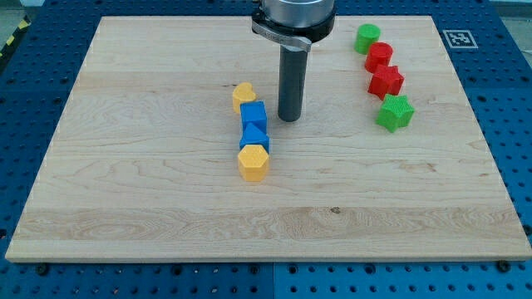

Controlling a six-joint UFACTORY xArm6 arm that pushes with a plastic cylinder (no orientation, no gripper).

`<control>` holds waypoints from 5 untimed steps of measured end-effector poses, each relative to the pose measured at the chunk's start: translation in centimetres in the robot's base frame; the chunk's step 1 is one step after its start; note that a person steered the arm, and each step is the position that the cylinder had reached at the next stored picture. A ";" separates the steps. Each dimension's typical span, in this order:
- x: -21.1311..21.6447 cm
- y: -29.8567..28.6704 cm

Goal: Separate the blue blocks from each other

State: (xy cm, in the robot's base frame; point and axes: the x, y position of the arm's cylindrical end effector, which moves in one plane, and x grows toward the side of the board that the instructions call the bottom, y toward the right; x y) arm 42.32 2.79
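Note:
Two blue blocks stand touching near the board's middle: a blue cube (254, 115) above a blue triangular block (254, 138). A yellow heart-shaped block (243, 93) touches the cube's top left, and a yellow hexagonal block (253, 163) touches the triangular block from below, so the four form a column. My tip (288, 119) rests on the board just to the right of the blue cube, a small gap apart from it.
At the view's upper right a second column runs downwards: a green round block (367, 37), a red block (379, 57), a red star-like block (386, 81) and a green star-shaped block (395, 112). The wooden board (125, 208) lies on a blue perforated table.

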 end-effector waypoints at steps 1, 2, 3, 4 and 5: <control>2.4 -3.6; 3.7 -8.3; 3.9 -9.6; 3.8 -9.0; 3.3 -7.6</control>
State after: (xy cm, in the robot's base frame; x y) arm 45.66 -4.83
